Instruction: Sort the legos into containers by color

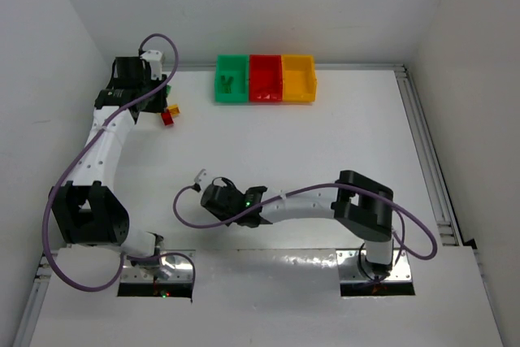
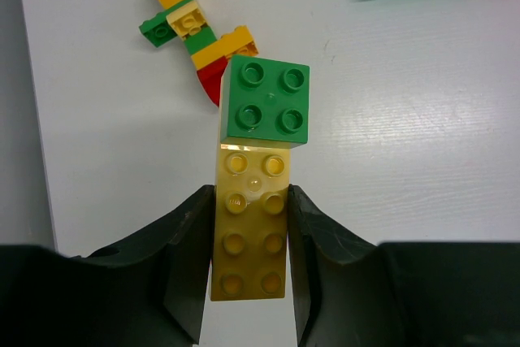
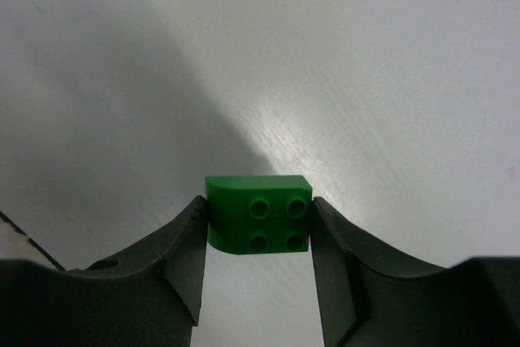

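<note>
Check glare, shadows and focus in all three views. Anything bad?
Top view: even light, with glare only on the near strip between the bases. Left wrist: sharp, with small highlights on the yellow brick. Right wrist: a bright glare patch on the table and heavy shadow at left; the green brick is sharp.

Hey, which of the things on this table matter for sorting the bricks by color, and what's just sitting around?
Part of the job: green bin, red bin, yellow bin; yellow brick in the left gripper, green square brick touching its end; mixed brick pile; green curved brick in the right gripper.
Just there: purple cables, metal base plates, side rail.
</note>
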### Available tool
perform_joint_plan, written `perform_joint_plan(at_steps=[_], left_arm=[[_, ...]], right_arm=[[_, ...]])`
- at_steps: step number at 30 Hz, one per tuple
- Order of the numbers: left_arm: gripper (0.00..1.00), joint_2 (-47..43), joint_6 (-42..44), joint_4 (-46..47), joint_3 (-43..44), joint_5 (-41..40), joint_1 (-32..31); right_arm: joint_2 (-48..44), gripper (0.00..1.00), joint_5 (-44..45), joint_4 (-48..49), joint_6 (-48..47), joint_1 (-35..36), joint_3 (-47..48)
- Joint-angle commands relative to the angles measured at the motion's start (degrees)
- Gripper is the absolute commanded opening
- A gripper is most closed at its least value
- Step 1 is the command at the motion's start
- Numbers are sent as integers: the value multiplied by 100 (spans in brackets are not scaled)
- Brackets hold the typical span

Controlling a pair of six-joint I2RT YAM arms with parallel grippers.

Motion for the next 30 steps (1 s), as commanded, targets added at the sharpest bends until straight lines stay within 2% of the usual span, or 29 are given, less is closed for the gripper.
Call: perform_joint_plan(at_steps=[1, 7, 11, 12, 16, 20, 23, 30], left_arm=[[0, -49, 13, 183, 45, -64, 46], [0, -40, 83, 148, 98, -161, 55], [0, 65, 118, 113, 203, -161, 55], [0, 143, 136, 122, 230, -108, 55], [0, 451, 180, 43, 432, 32, 55], [0, 794, 250, -107, 791, 314, 55], [0, 1066, 312, -230, 1064, 524, 55], [0, 1445, 329, -388, 1311, 797, 64]], right_arm=[[-413, 14, 179, 500, -758, -170, 614], [-80, 8, -656, 595, -592, -1417, 2360], [805, 3, -454, 1069, -1127, -1848, 3460], [1017, 3, -506, 1175, -1154, -2032, 4037], [2020, 3, -507, 1562, -900, -2542, 5313], [2618, 0, -340, 3096, -690, -3104, 5458], [3014, 0, -435, 3574, -112, -3500, 5651], [3717, 3, -875, 3655, 102, -3800, 6038]])
